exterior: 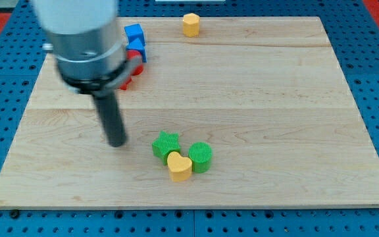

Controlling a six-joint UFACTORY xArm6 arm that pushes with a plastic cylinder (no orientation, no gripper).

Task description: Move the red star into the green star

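My tip (116,141) rests on the wooden board (275,99), holding nothing (a bare rod, no fingers), at nine o'clock of the green star (166,144). A yellow heart (179,166) touches that star and a green cylinder (201,157). Red blocks (137,55) at eleven o'clock, shape hidden, adjoin a blue block (133,33). A yellow hexagon block (190,24) sits at twelve.

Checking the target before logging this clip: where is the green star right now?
The green star sits low on the board, just left of centre, touching the yellow heart beside the green cylinder; my tip is to its left.
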